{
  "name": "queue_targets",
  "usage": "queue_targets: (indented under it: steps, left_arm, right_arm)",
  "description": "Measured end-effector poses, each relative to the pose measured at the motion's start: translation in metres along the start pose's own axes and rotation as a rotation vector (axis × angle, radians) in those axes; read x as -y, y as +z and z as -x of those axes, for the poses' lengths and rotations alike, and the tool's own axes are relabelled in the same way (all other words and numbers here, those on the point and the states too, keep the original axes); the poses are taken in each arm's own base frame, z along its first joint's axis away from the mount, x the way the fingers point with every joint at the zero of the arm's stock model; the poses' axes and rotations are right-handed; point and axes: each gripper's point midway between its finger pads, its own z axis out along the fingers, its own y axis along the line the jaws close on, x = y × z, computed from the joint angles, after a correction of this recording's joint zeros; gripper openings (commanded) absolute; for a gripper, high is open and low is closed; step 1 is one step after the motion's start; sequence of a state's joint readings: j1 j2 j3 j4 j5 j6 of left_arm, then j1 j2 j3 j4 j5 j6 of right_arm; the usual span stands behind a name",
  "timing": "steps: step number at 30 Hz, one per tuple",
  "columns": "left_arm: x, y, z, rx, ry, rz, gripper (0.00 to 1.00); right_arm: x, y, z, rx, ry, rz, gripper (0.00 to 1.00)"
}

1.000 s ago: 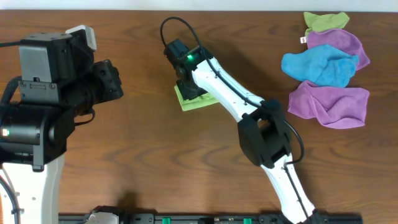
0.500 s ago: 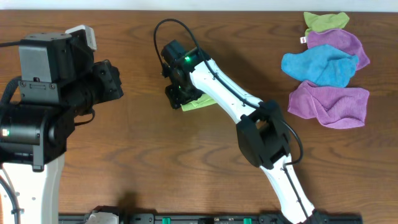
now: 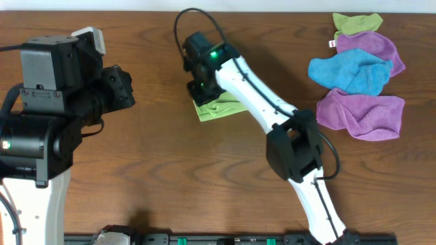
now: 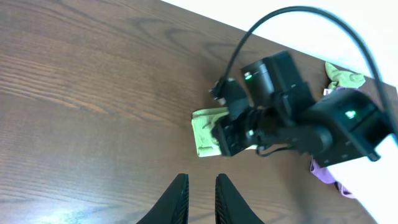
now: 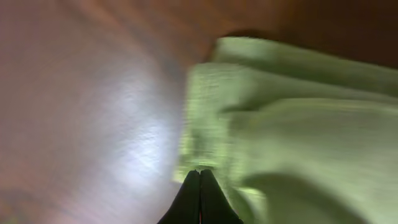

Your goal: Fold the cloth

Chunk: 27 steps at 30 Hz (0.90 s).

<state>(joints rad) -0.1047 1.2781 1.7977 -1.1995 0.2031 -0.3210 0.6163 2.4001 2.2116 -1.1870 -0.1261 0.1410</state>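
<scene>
a: where does the cloth lie relative to your right pincer?

b: overhead view: the cloth lies bunched near the table's middle, at 5 o'clock of the pincer and partly under it. right wrist view: the cloth spreads from 12 to 3 o'clock of the pincer, whose tips sit at the cloth's near left edge. the fingers are clenched together; you cannot tell whether any fabric is pinched between them.

a: and your left pincer?

b: narrowly parted, grasping nothing, well apart from the cloth, which lies at 12 o'clock of it.

a: counts?

b: one task cloth. in the pile at 2 o'clock of the table: one other green cloth, one blue cloth, and two purple cloths, upper and lower.

a: edges and room?

b: the table's far edge runs at 12 o'clock, near the pincer. bare wood shows from 6 to 9 o'clock of the cloth, and between the cloth and the pile.
</scene>
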Motion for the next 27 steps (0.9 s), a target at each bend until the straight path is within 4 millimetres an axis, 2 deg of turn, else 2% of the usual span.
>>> queue_targets:
  steps: [7,10,13,21,27]
  left_arm:
    - [0.000,0.000,0.000,0.000,0.000,0.000,0.17]
    - [0.000,0.000,0.001,0.003,0.000,-0.001,0.17]
    - [0.001,0.000,0.002,0.006,0.001,-0.003,0.17]
    - [0.001,0.000,0.002,0.008,0.001,-0.003,0.18]
    - [0.001,0.000,0.003,0.013,0.002,-0.005,0.18]
  right_arm:
    - [0.049,-0.007,-0.006,-0.033,0.092,-0.073,0.02]
    - [0.061,-0.008,-0.010,-0.047,0.111,-0.093,0.02]
    - [0.062,-0.007,-0.013,-0.055,0.110,-0.099,0.01]
    - [0.063,0.015,-0.044,-0.162,0.112,-0.110,0.02]
    - [0.046,0.019,-0.047,-0.170,0.080,-0.092,0.02]
